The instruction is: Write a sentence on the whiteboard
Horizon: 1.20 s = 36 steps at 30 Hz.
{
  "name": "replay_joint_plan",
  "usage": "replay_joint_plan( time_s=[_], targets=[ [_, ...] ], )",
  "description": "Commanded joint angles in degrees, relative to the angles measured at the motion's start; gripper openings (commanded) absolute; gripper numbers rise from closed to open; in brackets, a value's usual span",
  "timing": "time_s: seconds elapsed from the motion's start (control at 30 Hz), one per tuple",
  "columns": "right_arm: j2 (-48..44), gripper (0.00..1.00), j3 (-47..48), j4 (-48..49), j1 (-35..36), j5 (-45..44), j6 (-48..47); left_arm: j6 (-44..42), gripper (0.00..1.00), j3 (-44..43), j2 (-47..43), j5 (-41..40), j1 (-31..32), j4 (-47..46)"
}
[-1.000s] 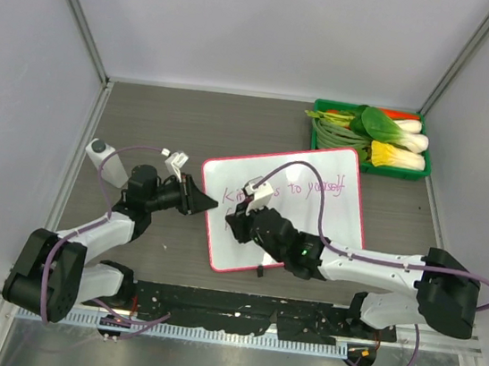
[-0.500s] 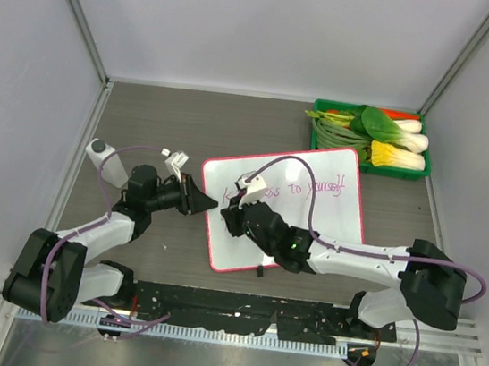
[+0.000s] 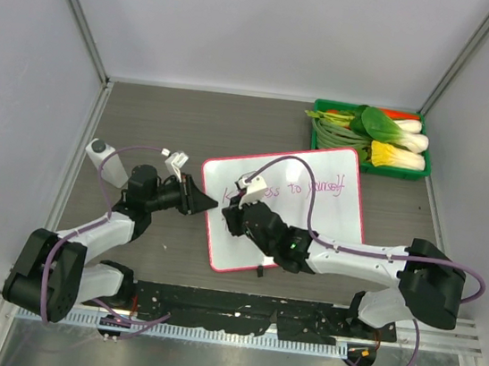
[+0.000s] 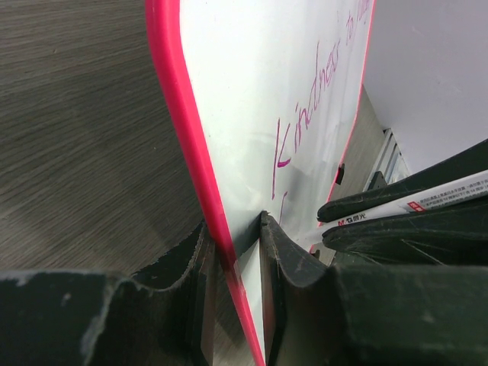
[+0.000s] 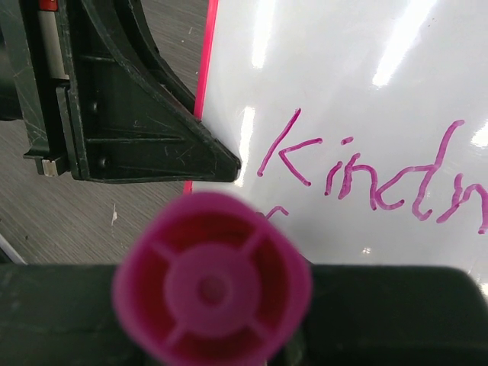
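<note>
Right gripper [image 3: 239, 211] is clamped on the marker [image 5: 212, 286], pink cap end facing the wrist cam, tip down over the left part of the whiteboard [image 3: 343, 223]. Left gripper [image 3: 204, 201] is closed on the board's left edge, jaws either side of the pink frame, holding it steady.

Change over the last second: right arm shifts slightly left along the board, near the start of the first line, then sits almost still for the last half second. Left arm and board don't move.

Whiteboard lies flat, mid-table and slightly right, skewed, with its far right corner near the green tray [image 3: 399, 173] of vegetables.

Sentence [image 3: 316, 190] runs along the far edge of the board. First line looks like "Kindness to yourself"; the right wrist view shows "Kindn" clearly.

Short stroke [image 5: 276, 211] sits just under the "K", right at the marker. Can't tell from the top view whether it's new in this second.

My read: line one is done. Second line is just starting, so the task looks roughly half done, depending on how long the sentence is.

Risks: the left jaws sit close to the writing start.
</note>
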<state>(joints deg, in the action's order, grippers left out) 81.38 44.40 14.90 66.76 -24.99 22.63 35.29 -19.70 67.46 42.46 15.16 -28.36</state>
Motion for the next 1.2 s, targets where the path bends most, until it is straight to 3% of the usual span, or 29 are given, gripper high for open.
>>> replay_joint_plan(
  time_s=[0.0,0.6,1.17],
  targets=[
    [-1.4,0.01,0.9,-1.7,-1.3,-4.5,-1.2,-4.3,0.0,-0.2,0.4,-1.1,1.3,3.1],
    [-2.3,0.01,1.5,-4.8,-1.5,-8.3,-1.8,-4.3,0.0,-0.3,0.7,-1.1,1.2,3.1],
    [-7.1,0.01,-0.4,-0.5,-1.5,-6.0,-2.6,-4.3,0.0,-0.4,0.9,-1.1,1.2,3.0]
  ],
)
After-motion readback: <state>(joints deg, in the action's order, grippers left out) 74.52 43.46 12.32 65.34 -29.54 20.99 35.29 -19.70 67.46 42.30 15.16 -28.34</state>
